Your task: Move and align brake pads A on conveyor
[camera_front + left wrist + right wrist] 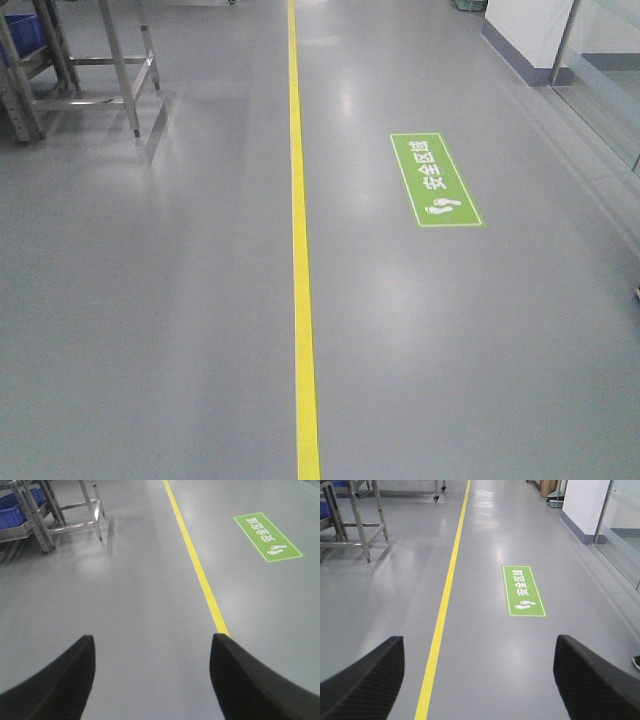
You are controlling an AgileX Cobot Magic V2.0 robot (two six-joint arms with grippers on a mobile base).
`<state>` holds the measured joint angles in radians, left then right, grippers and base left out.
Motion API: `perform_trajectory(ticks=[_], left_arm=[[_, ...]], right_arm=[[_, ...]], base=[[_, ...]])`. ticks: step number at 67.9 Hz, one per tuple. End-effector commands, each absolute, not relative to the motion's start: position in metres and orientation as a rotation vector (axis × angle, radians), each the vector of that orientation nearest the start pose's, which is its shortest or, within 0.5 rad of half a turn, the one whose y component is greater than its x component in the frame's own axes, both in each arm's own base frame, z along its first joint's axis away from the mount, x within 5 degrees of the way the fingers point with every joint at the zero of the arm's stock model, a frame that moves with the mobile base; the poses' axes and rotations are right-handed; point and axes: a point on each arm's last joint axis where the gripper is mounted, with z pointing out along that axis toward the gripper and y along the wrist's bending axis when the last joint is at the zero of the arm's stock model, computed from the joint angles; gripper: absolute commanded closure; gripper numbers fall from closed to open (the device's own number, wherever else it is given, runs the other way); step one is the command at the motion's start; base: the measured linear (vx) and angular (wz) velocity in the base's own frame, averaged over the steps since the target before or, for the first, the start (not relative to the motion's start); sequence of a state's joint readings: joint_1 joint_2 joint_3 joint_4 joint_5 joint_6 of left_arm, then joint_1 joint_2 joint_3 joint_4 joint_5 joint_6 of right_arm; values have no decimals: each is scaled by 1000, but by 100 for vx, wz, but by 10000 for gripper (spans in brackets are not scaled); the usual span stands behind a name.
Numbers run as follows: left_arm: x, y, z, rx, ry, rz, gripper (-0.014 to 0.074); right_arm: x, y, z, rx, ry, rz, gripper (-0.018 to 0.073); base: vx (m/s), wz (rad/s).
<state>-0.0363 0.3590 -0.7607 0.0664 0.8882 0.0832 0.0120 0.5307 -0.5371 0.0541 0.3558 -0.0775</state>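
Note:
The brake pads and the conveyor are out of view in all three views; only grey factory floor shows. My left gripper [152, 642] is open, its two black fingers wide apart over bare floor with nothing between them. My right gripper [479, 642] is open too, fingers spread wide above the floor, holding nothing. Neither gripper shows in the front view.
A yellow floor line [300, 250] runs away from me down the aisle. A green footprint sign [434, 180] lies right of it. A steel rack frame [110, 60] with a blue bin [22, 510] stands far left. A white wall with glass panels [615, 510] runs along the right.

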Motion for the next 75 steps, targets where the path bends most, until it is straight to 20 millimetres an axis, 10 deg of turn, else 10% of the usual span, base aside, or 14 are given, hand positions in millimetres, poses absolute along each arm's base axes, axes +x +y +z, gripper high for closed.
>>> perform_trajectory(ticks=[1, 75], left_arm=[[47, 3, 370, 127, 1898, 108, 136], [47, 3, 370, 127, 1898, 107, 136]], right_arm=[[113, 3, 336, -49, 1738, -3, -33], [112, 3, 336, -49, 1735, -3, -33]], base=[[78, -5], [83, -1]])
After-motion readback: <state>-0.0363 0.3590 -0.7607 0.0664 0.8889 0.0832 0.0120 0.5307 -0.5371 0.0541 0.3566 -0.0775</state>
